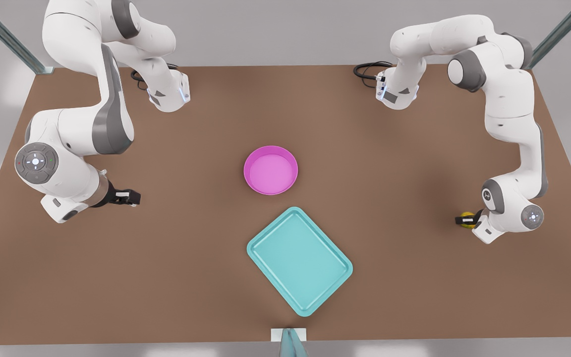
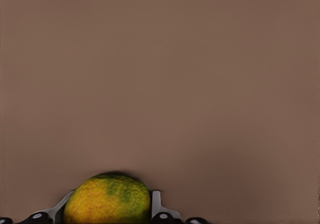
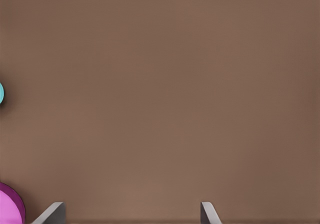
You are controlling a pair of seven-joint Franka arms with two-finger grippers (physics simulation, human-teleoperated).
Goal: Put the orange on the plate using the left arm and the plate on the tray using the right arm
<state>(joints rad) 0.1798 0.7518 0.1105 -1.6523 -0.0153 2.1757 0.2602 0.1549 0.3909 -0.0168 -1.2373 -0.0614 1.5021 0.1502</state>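
The orange is at the front view's right, between the black fingers of my left gripper. In the left wrist view the orange fills the gap of that gripper, and both fingers press its sides. At the table's middle stands the pink plate, with nothing in it. The teal tray lies just in front of it, turned at an angle. My right gripper hovers open at the front view's left, well away from the plate. In the right wrist view the plate shows beside the open gripper.
The brown table has wide bare stretches between both arms and the plate. A corner of the tray peeks in at the edge of the right wrist view. A small white and teal marker sits at the table's front edge.
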